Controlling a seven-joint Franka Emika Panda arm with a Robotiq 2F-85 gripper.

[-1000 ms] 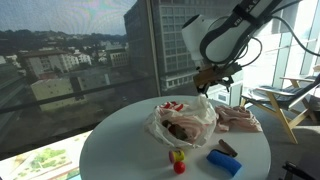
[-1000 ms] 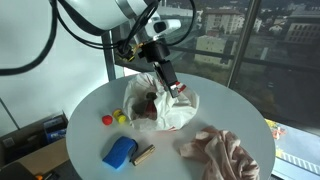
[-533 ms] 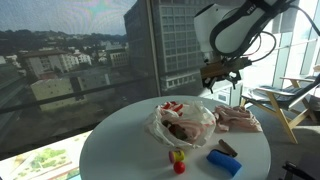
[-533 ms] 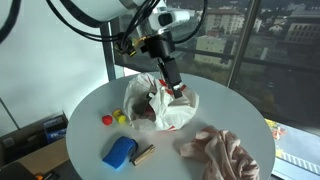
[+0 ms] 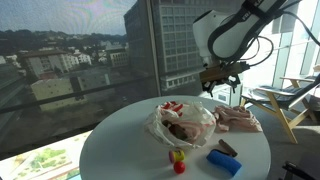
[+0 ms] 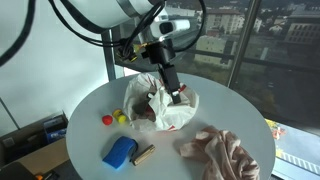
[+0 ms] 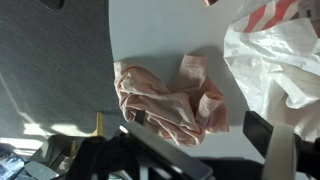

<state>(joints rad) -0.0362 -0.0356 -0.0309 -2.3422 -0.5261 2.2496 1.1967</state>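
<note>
In an exterior view the gripper point(image 5: 221, 82) hung above the round white table point(image 5: 118, 140), over the far edge of the white plastic bag point(image 5: 184, 123) and clear of it; a second earlier it had been at the same height, and it had only moved a little sideways. Whether its jaws stood wide or narrow could not be told here. The bag lay crumpled in the middle of the table with something dark inside. A blue block point(image 5: 223, 161) and a small red and yellow piece point(image 5: 178, 158) sat near the front edge, as before. In an exterior view from another side, the gripper point(image 6: 176, 92) stood high above the table, its tip well clear of the folds, and the jaw gap was again hidden. The cloth point(image 6: 226, 153), the block point(image 6: 119, 151) and a dark stick point(image 6: 143, 154) just beside the block had not moved. In the wrist view the cloth point(image 7: 168, 100) lay bunched on the table point(image 7: 150, 35), near the bag point(image 7: 275, 62). The bag bore red stripes at its upper edge, with any lettering too blurred to read. One finger point(image 7: 281, 155) showed at the lower right.
</note>
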